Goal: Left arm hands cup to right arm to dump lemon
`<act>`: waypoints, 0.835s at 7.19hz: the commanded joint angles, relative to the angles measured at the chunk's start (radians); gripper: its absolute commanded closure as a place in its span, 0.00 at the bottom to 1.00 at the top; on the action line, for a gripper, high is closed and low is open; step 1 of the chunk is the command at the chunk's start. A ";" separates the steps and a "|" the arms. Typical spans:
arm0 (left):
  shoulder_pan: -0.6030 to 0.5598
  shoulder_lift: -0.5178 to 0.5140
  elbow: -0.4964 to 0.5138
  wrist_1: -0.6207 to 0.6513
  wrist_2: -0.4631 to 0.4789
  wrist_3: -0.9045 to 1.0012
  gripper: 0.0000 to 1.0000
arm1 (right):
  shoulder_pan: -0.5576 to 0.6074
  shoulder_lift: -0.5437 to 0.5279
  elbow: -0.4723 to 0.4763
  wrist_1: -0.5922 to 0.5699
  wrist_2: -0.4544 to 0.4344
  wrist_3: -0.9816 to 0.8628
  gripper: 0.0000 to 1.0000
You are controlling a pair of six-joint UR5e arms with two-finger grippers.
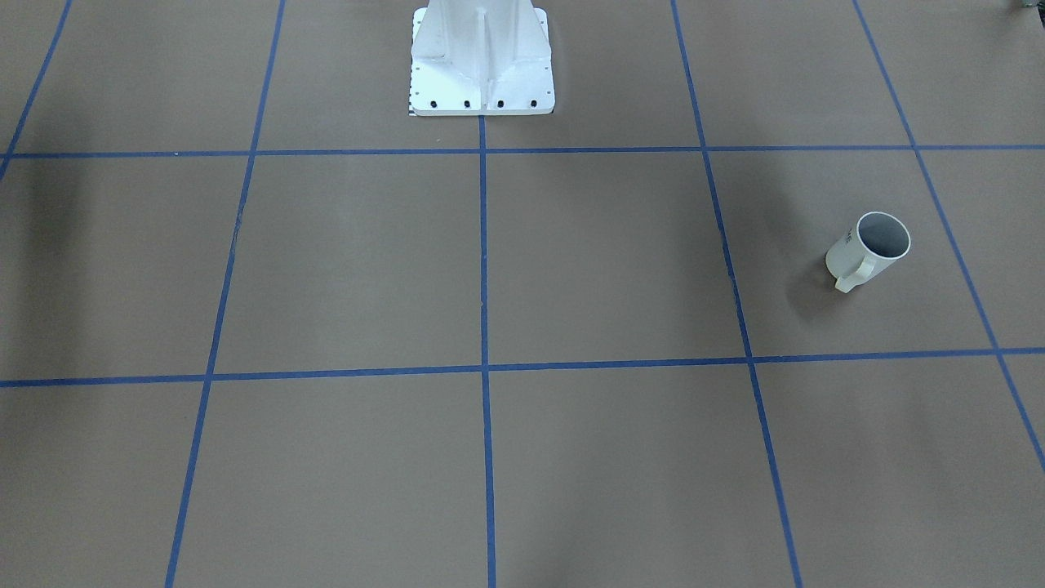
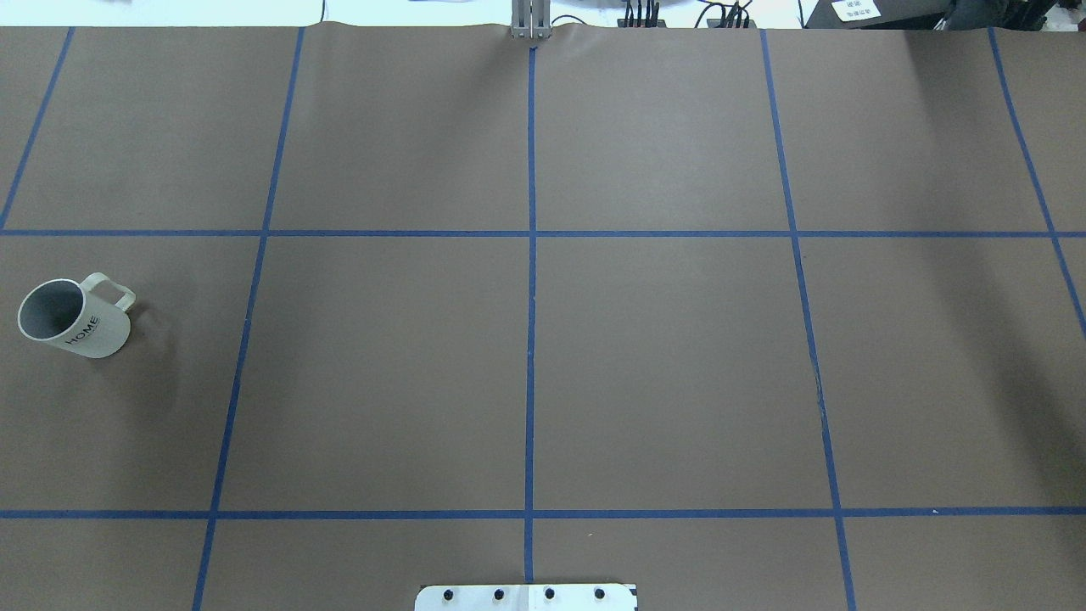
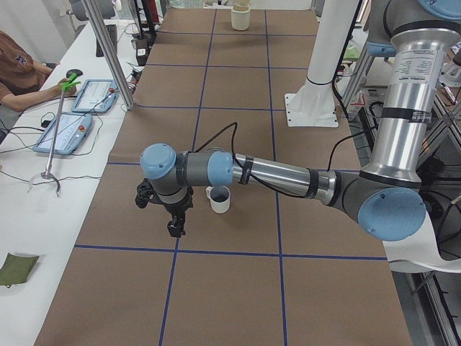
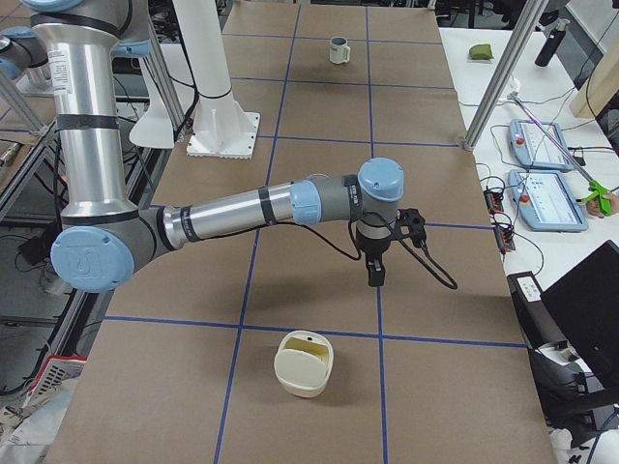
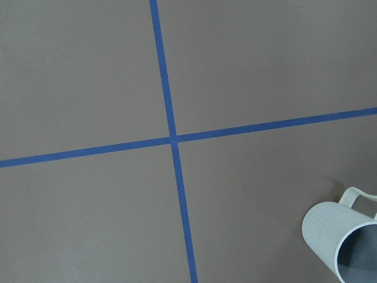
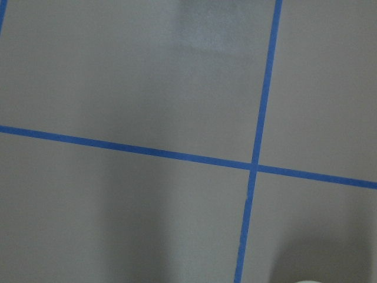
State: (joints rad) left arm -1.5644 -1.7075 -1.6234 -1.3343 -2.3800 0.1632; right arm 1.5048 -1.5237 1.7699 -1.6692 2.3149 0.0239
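Note:
The cream-white cup (image 2: 72, 318) stands upright on the brown table at the robot's far left. It also shows in the front view (image 1: 869, 249), the left side view (image 3: 220, 200), the right side view (image 4: 338, 50) and the left wrist view (image 5: 344, 242). Its inside looks grey; no lemon shows. The left gripper (image 3: 175, 227) points down above the table, just beside the cup on its handle side, apart from it. The right gripper (image 4: 374, 275) points down over bare table, far from the cup. I cannot tell whether either is open or shut.
A cream container (image 4: 305, 365) with a yellowish inside sits near the table's right end, also far off in the left side view (image 3: 240, 17). The white robot base (image 1: 482, 65) stands at mid-table. An operator (image 3: 14, 72) and tablets (image 3: 68, 130) are at a side bench.

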 commanded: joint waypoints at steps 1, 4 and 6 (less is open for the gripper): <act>0.000 0.000 -0.013 0.000 0.001 -0.037 0.00 | 0.002 -0.050 -0.044 0.012 -0.003 -0.002 0.00; 0.001 0.003 -0.026 -0.002 -0.001 -0.054 0.00 | 0.002 -0.076 -0.017 0.011 0.004 0.010 0.00; 0.003 0.003 -0.044 0.000 0.001 -0.074 0.00 | 0.002 -0.061 -0.027 0.012 0.000 0.017 0.00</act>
State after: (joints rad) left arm -1.5628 -1.7045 -1.6545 -1.3349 -2.3797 0.0971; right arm 1.5063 -1.5907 1.7458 -1.6578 2.3176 0.0357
